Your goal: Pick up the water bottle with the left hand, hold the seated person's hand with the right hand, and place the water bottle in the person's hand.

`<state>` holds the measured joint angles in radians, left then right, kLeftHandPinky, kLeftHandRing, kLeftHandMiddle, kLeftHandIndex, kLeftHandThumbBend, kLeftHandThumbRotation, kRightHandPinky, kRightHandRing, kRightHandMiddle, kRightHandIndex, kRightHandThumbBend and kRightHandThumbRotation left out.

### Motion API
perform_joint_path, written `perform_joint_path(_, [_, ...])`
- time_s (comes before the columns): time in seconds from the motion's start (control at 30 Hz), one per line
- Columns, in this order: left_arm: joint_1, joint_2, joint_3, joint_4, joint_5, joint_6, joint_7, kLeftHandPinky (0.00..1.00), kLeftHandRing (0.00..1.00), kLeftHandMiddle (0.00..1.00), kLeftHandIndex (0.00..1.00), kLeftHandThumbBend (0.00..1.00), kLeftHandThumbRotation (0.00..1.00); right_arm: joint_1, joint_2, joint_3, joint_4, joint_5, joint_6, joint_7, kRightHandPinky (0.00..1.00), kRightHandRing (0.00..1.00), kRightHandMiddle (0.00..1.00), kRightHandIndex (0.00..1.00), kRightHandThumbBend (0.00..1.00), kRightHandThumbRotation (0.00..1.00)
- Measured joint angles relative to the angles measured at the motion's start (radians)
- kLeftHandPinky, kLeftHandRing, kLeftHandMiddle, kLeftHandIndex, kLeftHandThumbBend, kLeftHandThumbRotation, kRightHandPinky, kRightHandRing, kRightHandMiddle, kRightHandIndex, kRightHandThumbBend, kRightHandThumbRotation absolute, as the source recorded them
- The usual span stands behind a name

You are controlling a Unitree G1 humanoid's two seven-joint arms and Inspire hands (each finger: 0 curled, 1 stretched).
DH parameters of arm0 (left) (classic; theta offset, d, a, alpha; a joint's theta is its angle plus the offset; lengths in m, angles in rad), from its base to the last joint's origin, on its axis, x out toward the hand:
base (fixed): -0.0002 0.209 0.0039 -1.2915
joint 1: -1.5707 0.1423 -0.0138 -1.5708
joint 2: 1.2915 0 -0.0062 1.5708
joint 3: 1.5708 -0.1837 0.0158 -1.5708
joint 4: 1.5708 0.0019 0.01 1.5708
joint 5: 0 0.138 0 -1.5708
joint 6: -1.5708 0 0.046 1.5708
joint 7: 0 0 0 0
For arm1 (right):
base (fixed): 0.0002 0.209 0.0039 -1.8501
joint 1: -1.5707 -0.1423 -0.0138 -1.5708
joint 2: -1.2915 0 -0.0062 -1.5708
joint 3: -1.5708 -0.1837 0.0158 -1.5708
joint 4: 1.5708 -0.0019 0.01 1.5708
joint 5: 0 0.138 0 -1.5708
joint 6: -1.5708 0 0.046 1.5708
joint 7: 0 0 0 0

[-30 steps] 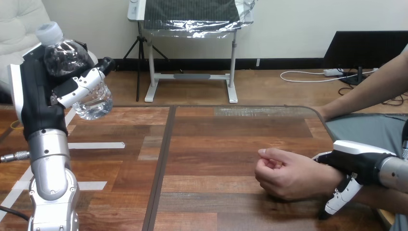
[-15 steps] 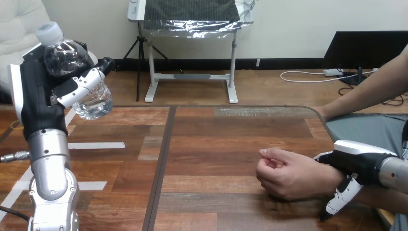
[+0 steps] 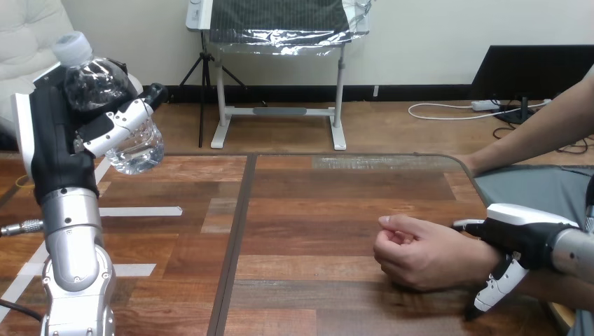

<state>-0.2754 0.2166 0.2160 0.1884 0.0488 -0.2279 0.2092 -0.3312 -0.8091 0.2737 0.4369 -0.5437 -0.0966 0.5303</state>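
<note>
While the left hand [image 3: 59, 140] grips the water bottle [image 3: 98, 84] high over the table's [image 3: 315, 210] left side, the right hand [image 3: 522, 241] spreads open around the person's wrist [image 3: 478, 257]. The person's hand [image 3: 420, 255] is fisted, so carry the bottle across steadily and release only onto an opened palm.

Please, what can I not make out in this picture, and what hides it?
Head view: the middle of the water bottle, behind fingers of the left hand.
Head view: whether the right hand grips the person's wrist; the hand's back covers the contact.
Head view: the palm of the person's hand, hidden by its curled fingers.
</note>
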Motion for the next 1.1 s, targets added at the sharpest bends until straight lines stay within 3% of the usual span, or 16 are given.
perform_joint_path(0.13, [0.000,0.000,0.000,0.000,0.000,0.000,0.000,0.29,0.35,0.40,0.41,0.64,0.00,0.017,-0.009,0.000,0.008,-0.011,-0.054,-0.046,0.97,0.99,1.00,1.00,1.00,0.37])
perform_joint_path(0.47, [0.000,0.000,0.000,0.000,0.000,0.000,-0.001,0.30,0.35,0.40,0.41,0.64,0.00,0.055,-0.021,-0.001,0.022,-0.024,-0.141,-0.146,1.00,1.00,1.00,1.00,1.00,0.52])
perform_joint_path(0.87, [0.000,0.000,-0.001,0.000,0.001,0.000,-0.001,0.29,0.35,0.40,0.41,0.65,0.00,0.079,-0.020,-0.005,0.023,-0.025,-0.169,-0.210,1.00,1.00,1.00,1.00,1.00,0.54])
perform_joint_path(1.1, [0.000,0.000,0.000,0.000,0.001,0.000,-0.001,0.29,0.34,0.40,0.41,0.64,0.00,0.085,-0.020,-0.006,0.017,-0.023,-0.168,-0.214,1.00,1.00,1.00,1.00,1.00,0.52])
